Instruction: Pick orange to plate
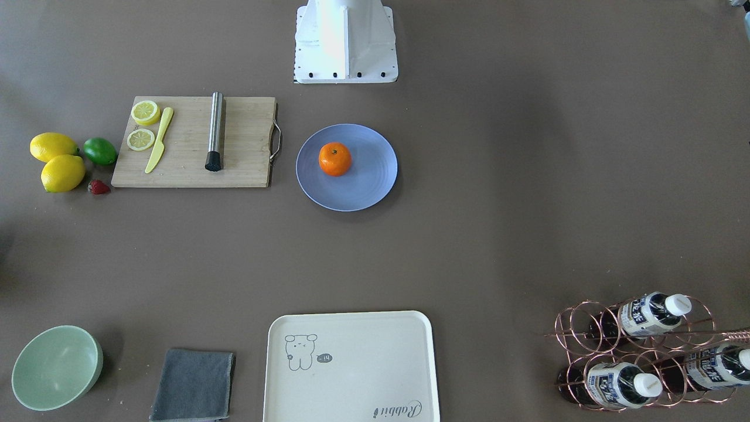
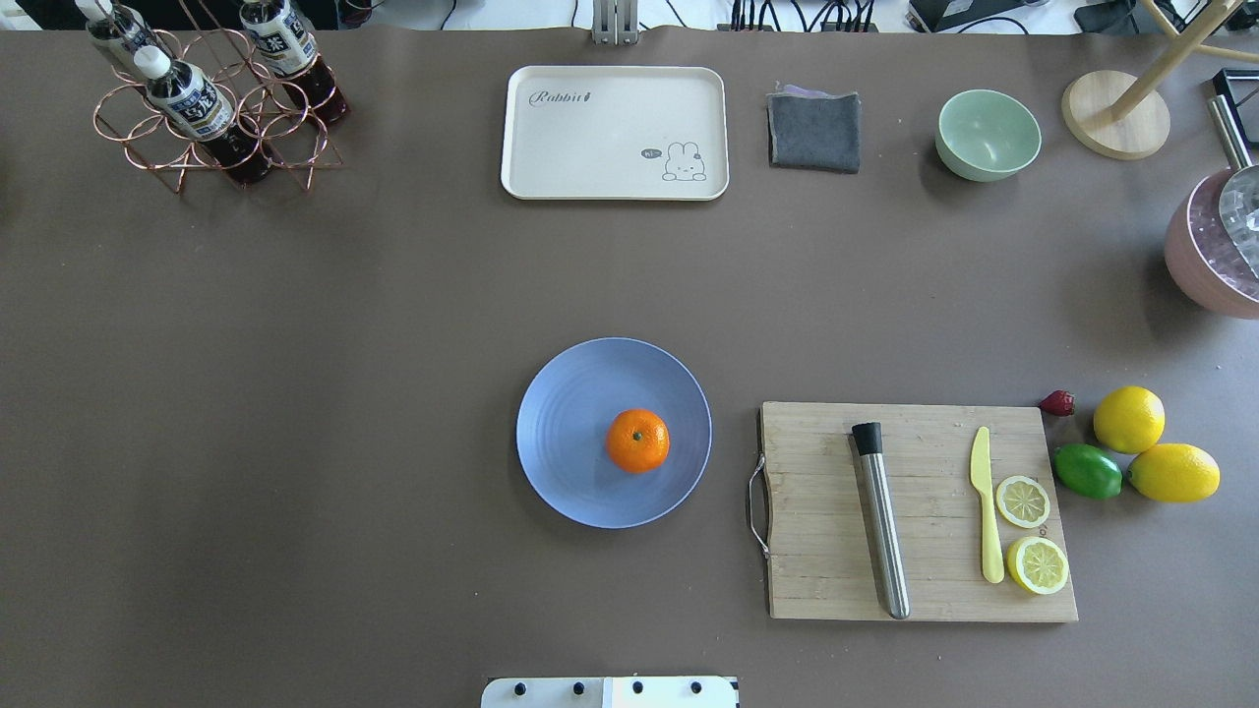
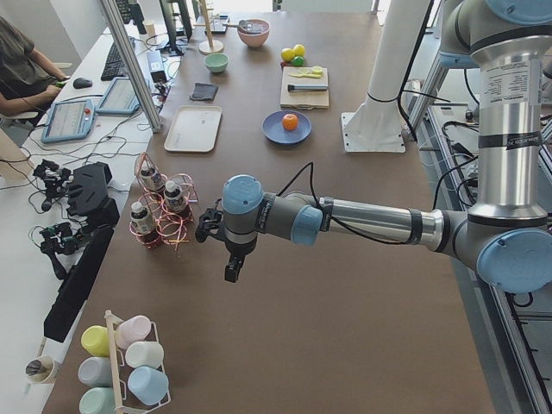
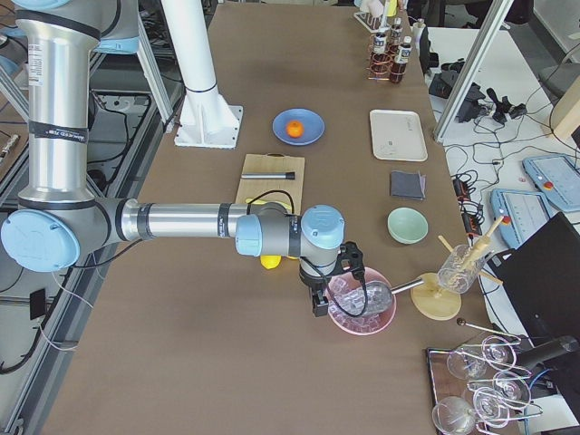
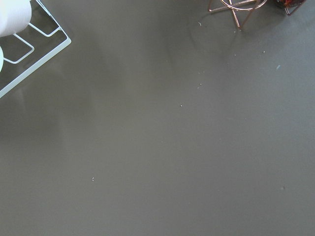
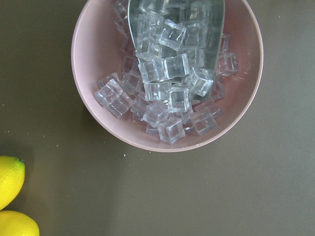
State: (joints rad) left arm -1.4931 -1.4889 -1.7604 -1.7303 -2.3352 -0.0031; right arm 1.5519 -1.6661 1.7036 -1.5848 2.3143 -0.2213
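Note:
The orange rests on the periwinkle-blue plate near the table's middle, a little off the plate's centre; the front view shows the orange and the plate too. Neither gripper is near them. My left gripper hangs far off over bare table beside the copper bottle rack. My right gripper hangs at the other end beside a pink bowl of ice cubes. Both show only in the side views, and both are open.
A wooden cutting board carries a steel muddler, a yellow knife and lemon slices. Two lemons, a lime and a strawberry lie beside it. At the far edge are a cream tray, grey cloth and green bowl.

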